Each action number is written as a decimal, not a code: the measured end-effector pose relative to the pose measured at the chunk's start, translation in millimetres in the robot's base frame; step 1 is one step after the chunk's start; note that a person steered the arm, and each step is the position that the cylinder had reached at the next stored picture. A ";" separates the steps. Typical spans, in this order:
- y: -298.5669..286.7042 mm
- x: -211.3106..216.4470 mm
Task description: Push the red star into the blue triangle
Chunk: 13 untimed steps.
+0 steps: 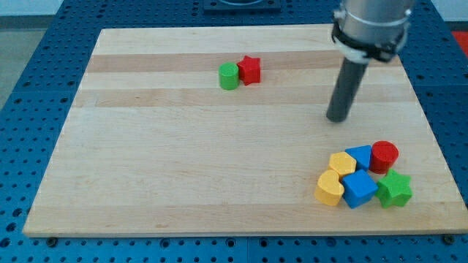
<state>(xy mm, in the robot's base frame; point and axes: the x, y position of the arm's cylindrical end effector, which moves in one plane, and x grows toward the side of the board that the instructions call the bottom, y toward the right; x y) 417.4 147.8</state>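
Wooden board on a blue pegboard table. Left of centre, toward the far edge: green cylinder with the red star touching its right side, the pair alone on that part of the board. Further right, my tip sits on the board at the end of the dark rod, which hangs from a grey housing at the view's top; the rod is a plain pusher, holding nothing and touching no block. Tip is well to the right of the red star and just on the far side of the cluster. Near right corner, a tight cluster, left to right: two yellow blocks, shapes rounded but hard to make out; blue cube nearer; blue triangle behind it; red cylinder touching the triangle's right; green star at the right end. Red star and blue triangle lie well apart.
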 end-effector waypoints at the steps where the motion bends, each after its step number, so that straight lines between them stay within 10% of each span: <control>1: -15.3 -60.2; 3: -17.8 -107.7; 5: -138.4 -148.9; 9: -55.9 -55.4; 13: -102.3 -31.7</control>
<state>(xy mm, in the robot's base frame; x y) 385.8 45.5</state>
